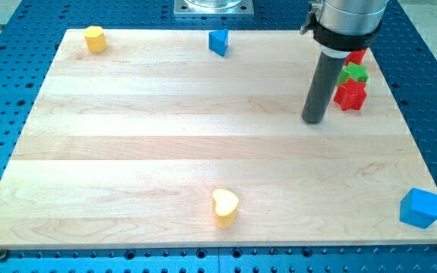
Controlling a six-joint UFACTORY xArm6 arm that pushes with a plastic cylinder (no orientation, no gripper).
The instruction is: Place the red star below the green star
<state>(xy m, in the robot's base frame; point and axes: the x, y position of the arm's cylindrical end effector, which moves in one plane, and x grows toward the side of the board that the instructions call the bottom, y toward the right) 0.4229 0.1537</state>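
One red block (356, 55) at the worktop's (127, 152) top right sits mostly hidden behind the green star and the gripper head. My tip (313, 120), no pincer, rests just left of the red star (350, 95), which touches the green star (353, 73) from below.

1. The bench (165, 152) is a pale wooden board of glued strips, lying on a blue perforated plate (431, 91).
2. A yellow block (94, 38) of hexagonal form sits at the bench's top left corner.
3. A small blue block (218, 42), shape unclear, stands at the top edge, near its middle.
4. A yellow heart (224, 207) lies near the bottom edge, about midway along it.
5. A blue cube-like block (419, 208) sits at the bottom right corner.
6. A red block (357, 55), partly hidden, lies near the right edge toward the top.
7. A grey metal mount (213, 7) shows beyond the top edge.
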